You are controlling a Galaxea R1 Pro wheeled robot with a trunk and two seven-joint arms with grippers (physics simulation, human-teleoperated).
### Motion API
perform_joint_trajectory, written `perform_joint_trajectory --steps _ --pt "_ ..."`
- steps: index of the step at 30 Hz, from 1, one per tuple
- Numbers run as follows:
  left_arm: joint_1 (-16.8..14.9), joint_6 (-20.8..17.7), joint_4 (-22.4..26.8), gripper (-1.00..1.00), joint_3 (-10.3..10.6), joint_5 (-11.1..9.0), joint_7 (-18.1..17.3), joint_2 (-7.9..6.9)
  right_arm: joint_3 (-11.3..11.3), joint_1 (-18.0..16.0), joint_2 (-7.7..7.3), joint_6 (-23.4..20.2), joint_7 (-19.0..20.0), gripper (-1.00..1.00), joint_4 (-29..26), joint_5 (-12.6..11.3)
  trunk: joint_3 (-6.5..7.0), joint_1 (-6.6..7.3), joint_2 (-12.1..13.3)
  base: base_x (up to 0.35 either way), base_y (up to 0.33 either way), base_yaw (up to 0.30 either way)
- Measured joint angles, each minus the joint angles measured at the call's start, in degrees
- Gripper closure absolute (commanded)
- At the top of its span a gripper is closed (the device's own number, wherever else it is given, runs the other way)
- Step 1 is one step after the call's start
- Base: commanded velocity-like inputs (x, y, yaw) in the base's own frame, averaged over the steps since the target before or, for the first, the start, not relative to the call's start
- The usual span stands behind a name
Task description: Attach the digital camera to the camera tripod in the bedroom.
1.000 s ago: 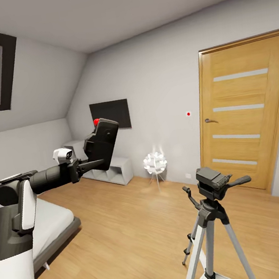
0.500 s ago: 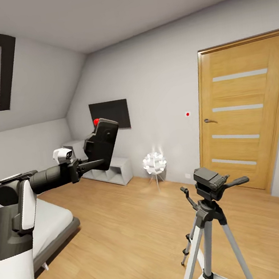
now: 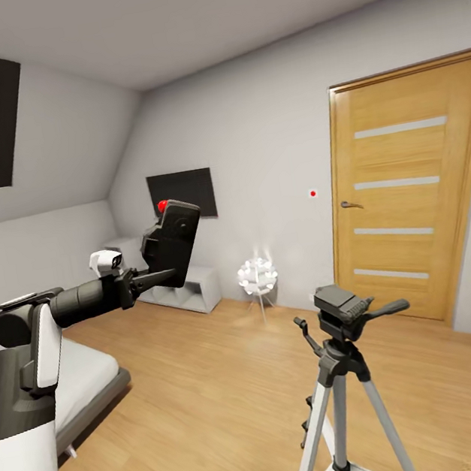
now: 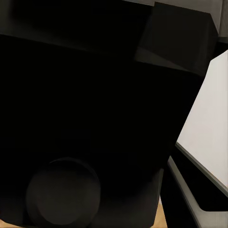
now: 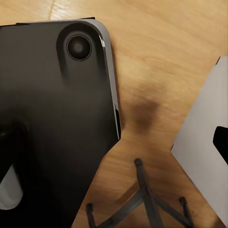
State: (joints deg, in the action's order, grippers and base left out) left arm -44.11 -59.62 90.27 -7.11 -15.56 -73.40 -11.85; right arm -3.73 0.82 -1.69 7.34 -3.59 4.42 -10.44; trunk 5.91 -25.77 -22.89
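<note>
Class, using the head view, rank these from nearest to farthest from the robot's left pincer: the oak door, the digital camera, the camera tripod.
1. The digital camera: held in the left pincer, raised at the view's left.
2. The camera tripod: standing on the wood floor at lower right, apart from the camera.
3. The oak door: shut, in the far wall on the right, behind the tripod.

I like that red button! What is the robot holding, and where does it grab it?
The left gripper holds the digital camera by its lower end.

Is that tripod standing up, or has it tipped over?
Standing upright: the tripod has its silver legs spread on the wood floor, head on top.
</note>
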Motion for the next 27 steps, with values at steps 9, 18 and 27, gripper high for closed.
perform_joint_trajectory --steps 9,18,27 --pt "-0.01 0.0 -0.01 1.0 0.01 0.0 0.0 0.01 0.0 0.01 0.0 0.0 0.0 -1.0 0.02 0.01 0.0 0.0 0.0 0.0 -0.004 -0.214" --pt "0.0 0.0 0.0 1.0 0.0 0.0 0.0 0.0 0.0 -0.02 0.0 0.0 0.0 -1.0 0.01 -0.01 0.0 0.0 0.0 0.0 0.0 -0.091" --pt "0.0 0.0 0.01 1.0 0.0 0.0 0.0 0.0 0.0 0.0 0.0 0.0 0.0 -1.0 0.01 0.01 0.0 0.0 0.0 0.0 0.0 -0.012"
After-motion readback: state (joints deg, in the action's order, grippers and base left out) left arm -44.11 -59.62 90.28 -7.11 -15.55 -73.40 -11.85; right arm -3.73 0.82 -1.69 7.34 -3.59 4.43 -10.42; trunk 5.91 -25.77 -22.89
